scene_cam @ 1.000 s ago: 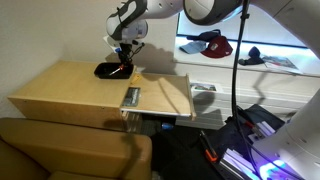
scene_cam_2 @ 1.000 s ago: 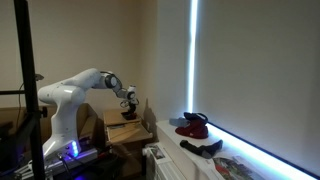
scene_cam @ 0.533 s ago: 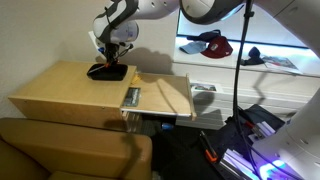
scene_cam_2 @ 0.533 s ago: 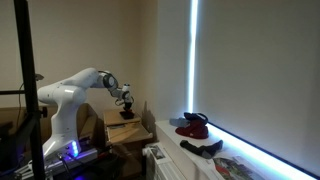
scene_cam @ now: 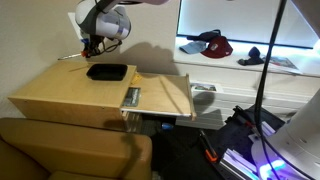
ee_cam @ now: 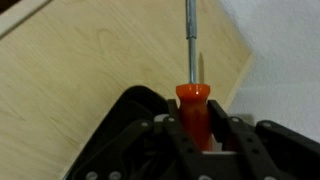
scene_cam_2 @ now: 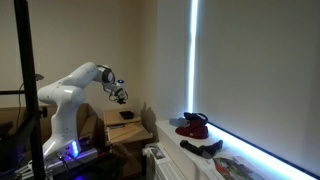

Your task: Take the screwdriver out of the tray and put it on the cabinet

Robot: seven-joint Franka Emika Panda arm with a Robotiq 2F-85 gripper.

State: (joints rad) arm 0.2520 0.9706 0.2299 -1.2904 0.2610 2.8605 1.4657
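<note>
Wrist view: the claw [ee_cam: 196, 132] was pressed together on the orange-red handle of the screwdriver [ee_cam: 193, 108]; the thin shaft pointed away from the camera, over the pale wood of the cabinet [ee_cam: 95, 70] and toward its far edge by the wall.

In an exterior view: the arm held the claw [scene_cam: 92, 46] raised above the back of the cabinet [scene_cam: 85, 98], near the wall; the black tray [scene_cam: 106, 72] lay on the surface just beside and below it, apart from the claw, with a flat grey-green booklet [scene_cam: 131, 97] nearer the front edge and a brown couch [scene_cam: 70, 150] in the foreground; the screwdriver itself was visible in the claw, its shaft sticking out to the left.

In an exterior view from farther off: the claw [scene_cam_2: 118, 96] hung clear above the tray [scene_cam_2: 126, 115].

The lift out of the tray appeared done and the carry was in hand; the next move would call for lowering the tool onto bare wood clear of the tray, laying it flat so it would not roll, then spreading the claw to let go.
</note>
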